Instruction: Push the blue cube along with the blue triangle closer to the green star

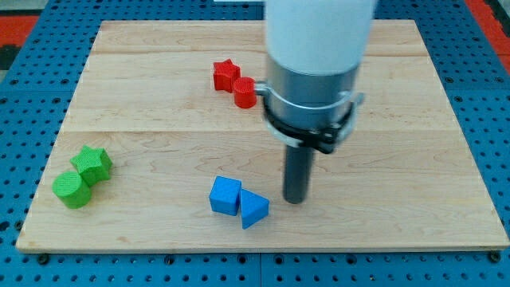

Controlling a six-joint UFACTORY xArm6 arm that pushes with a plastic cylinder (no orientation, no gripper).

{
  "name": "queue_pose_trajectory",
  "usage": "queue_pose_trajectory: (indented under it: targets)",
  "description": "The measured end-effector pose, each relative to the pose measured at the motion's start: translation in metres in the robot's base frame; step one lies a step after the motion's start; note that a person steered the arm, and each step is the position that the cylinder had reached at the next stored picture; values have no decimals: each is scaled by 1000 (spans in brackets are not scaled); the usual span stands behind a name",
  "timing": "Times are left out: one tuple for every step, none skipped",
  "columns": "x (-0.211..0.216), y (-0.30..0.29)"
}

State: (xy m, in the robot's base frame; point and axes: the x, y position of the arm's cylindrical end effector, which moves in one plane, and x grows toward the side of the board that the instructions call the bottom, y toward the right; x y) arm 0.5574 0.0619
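The blue cube (225, 195) and the blue triangle (254, 209) sit touching each other near the view's bottom centre. The green star (92, 163) lies at the view's left, touching a green cylinder (72, 190). My tip (296, 199) stands just to the right of the blue triangle, a small gap apart from it. The arm's white and grey body hangs over the board's middle and hides part of it.
A red star (225, 75) and a red cylinder (245, 92) sit touching at the view's top centre. The wooden board (414, 159) ends near the view's bottom edge, with blue pegboard around it.
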Motion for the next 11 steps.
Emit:
queue_pose_trajectory:
  targets:
    - [24,33]
    - [20,-31]
    - [-3,-81]
    - [-21,-118]
    - [-31,-128]
    - [-35,-175]
    - [-44,-112]
    - [10,-46]
    - [43,-90]
    - [5,-130]
    - [-34,-169]
